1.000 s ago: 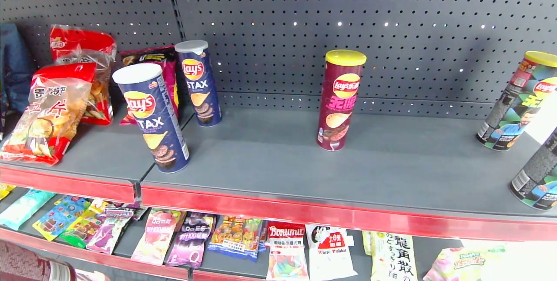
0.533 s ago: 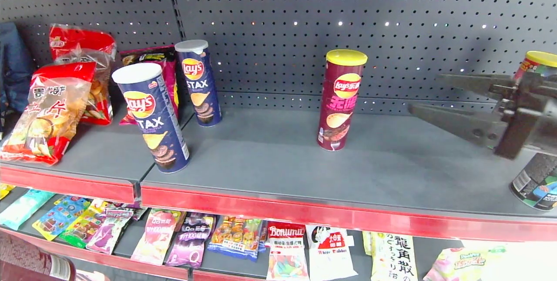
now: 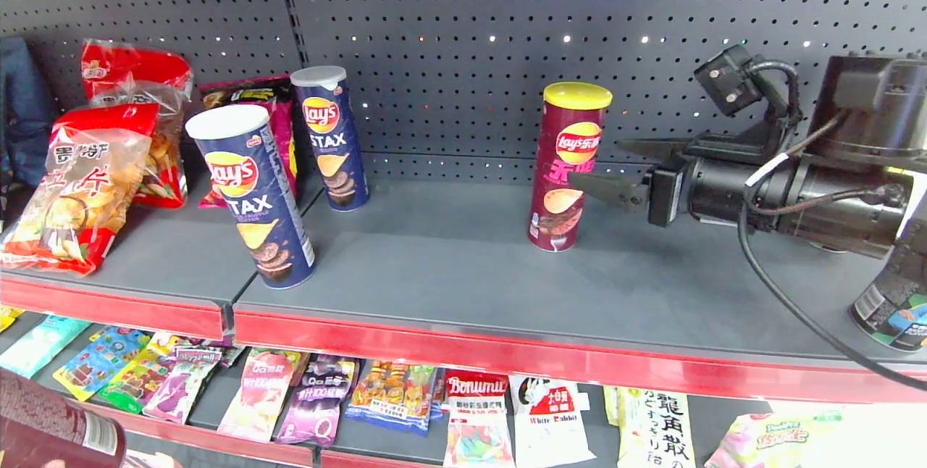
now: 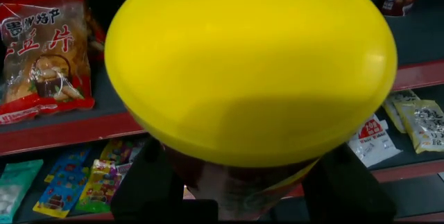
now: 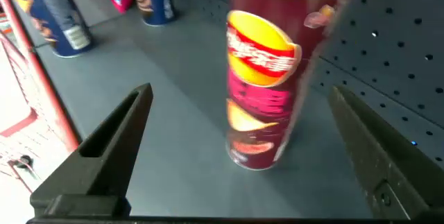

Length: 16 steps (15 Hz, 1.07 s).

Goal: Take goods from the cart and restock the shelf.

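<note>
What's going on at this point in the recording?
The robot is restocking a snack shelf. Its left hand holds a yellow-lidded chip can low, in front of the lower shelf. Its right hand is open at shelf height, aimed at the maroon can standing upright there, not gripping it. Two blue cans stand further left.

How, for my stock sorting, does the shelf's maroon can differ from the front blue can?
The maroon can has a yellow lid; the front blue can a white one. The maroon can stands toward the back, just before the open right gripper; the front blue can stands near the front edge of the shelf, away from that gripper. Both are upright tubes on one shelf.
</note>
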Available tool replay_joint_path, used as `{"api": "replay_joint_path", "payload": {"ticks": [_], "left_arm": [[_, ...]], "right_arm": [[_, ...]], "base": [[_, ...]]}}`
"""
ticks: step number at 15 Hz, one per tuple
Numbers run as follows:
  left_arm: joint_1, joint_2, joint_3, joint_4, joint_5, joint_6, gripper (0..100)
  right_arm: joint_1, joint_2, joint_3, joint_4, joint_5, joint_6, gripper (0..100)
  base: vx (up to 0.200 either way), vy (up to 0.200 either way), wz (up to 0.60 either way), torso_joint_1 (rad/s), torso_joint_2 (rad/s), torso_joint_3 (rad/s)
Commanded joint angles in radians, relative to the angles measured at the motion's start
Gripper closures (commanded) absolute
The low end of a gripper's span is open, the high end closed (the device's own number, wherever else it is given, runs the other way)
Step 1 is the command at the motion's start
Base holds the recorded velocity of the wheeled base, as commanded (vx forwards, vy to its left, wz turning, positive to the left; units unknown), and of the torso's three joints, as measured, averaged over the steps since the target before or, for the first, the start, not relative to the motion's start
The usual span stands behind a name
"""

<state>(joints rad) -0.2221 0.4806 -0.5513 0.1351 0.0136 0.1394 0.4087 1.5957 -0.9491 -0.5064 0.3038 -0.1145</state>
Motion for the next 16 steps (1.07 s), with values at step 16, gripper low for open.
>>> {"api": "replay_joint_path", "payload": {"ticks": [16], "left_arm": [[0.0,0.027,-0.032,-0.002,-0.007,0.0,100]], "right_arm": [[-0.07,0.15,-0.166,0.006,0.115,-0.019,0]], "base": [[0.0,0.0,0.0,0.0,0.0,0.0]]}}
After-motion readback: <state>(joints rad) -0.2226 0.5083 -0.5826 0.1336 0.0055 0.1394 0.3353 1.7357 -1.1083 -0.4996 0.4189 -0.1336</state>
